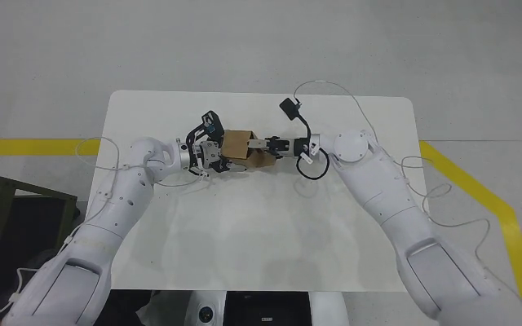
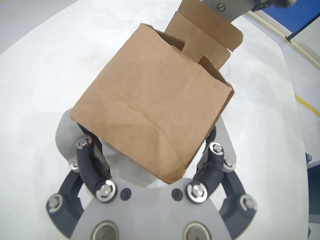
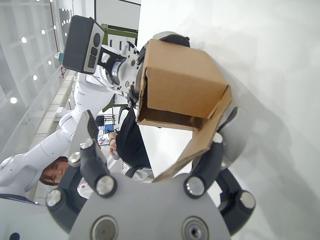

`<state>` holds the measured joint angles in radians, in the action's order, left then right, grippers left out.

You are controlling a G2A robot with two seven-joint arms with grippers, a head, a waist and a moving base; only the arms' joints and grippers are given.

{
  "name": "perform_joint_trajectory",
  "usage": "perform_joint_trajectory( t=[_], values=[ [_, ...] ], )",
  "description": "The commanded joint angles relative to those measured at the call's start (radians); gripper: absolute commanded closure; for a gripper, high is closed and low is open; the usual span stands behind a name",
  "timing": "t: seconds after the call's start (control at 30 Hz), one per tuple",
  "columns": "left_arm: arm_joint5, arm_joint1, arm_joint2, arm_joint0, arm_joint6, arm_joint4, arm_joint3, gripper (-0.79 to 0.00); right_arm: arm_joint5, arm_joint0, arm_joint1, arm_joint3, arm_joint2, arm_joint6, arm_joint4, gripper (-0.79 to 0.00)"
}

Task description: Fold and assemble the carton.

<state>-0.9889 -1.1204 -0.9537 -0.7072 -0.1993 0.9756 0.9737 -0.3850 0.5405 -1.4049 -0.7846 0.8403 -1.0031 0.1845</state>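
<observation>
- Left gripper is open at the carton's closed end, over the far half of the table.
- The right wrist view looks into the carton's open mouth (the left wrist view meets a plain panel).
- The loose flap lies against one finger of the spread right gripper.

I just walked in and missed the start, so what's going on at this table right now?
A two-armed robot is assembling a brown carton over the white table. Its left claw is open at one end of the carton. The right claw is open at the other end, where the end flap lies against one of its fingers. That end is not yet closed.
</observation>
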Motion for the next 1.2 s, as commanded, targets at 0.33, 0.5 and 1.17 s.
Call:
perform_joint_trajectory(
  t=[0.33,0.5,1.17],
  values=[
    [0.007,0.004,-0.02,0.005,0.011,-0.013,-0.005,-0.785,0.089,0.014,0.03,0.0,0.046,0.005,-0.075,-0.785],
    [0.012,0.004,-0.026,0.001,0.013,-0.03,0.009,-0.785,0.125,0.053,0.056,-0.075,0.09,-0.005,-0.097,-0.785],
    [0.018,0.004,-0.026,-0.018,0.009,-0.03,0.043,-0.785,0.06,0.101,0.054,-0.167,0.106,0.003,-0.006,-0.73]
  ],
)
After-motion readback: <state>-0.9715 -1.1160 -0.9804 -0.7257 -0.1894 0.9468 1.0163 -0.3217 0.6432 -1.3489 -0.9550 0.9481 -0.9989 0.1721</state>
